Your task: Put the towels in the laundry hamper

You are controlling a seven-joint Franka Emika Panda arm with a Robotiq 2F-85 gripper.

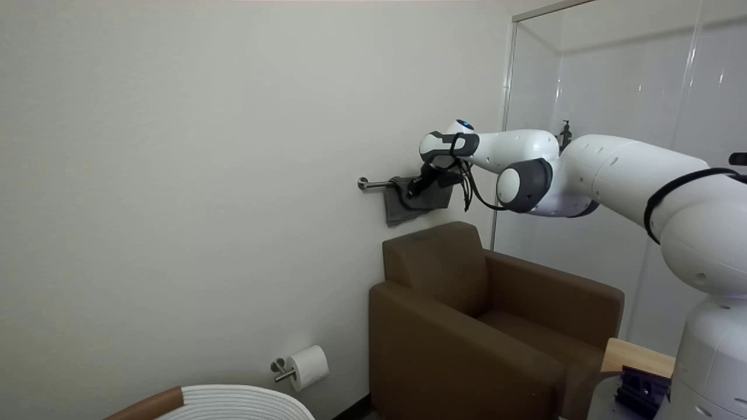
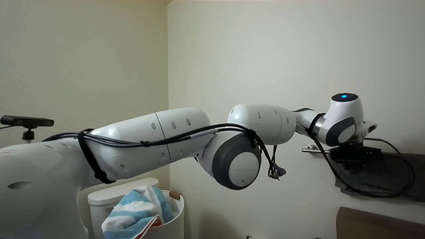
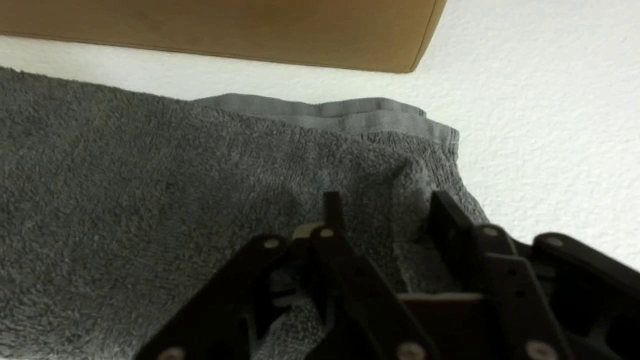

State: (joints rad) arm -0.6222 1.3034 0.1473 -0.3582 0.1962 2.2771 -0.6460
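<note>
Claw (image 3: pixel 387 205) parted at the grey towel (image 3: pixel 215 190) hung over the bar (image 1: pixel 378 184) on the far wall (image 1: pixel 233 146), I expect soft, light, limp cloth, best pinched at the fold (image 3: pixel 414 185) near its left end.

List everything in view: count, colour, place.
Draped cloth towel: 1, dark grey, on silver metal bar
Boxy upholstered armchair: 1, brown, below bar
Round rope hamper: 1, white, beside white toilet tank
Striped cloth towel: 1, blue and white, spilling over hamper's rim
Paper roll: 1, white, on metal holder
Pump bottle: 1, black, inside white shower stall
Bar-shaped camera: 1 clear, black, on stand
Boxy object: 1, dark, near wooden board
Jointed arm: 1, white, extended toward bar
Tool: 1, black, at grey towel
</note>
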